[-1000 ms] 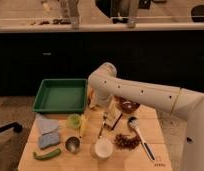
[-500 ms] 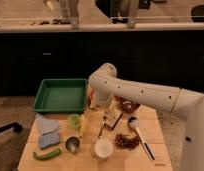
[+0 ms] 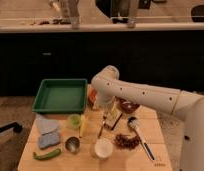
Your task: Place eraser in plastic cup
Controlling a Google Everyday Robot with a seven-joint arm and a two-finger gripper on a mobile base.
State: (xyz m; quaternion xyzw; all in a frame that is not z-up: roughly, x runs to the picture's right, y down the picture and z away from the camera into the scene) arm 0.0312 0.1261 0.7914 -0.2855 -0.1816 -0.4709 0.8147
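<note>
Reaching for the eraser seems to be the step in hand: the gripper [image 3: 111,109], jaws spread and holding nothing, hangs right of the plastic cup [image 3: 74,120], where the eraser [image 3: 114,120] lies untouched. Next it should lower, close on the block, then carry it left over that cup

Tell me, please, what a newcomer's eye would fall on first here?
The white arm stretches in from the right, its gripper hanging over the middle of the wooden table. Next, the bright green tray at the back left, with the small light-green plastic cup just in front of it.
</note>
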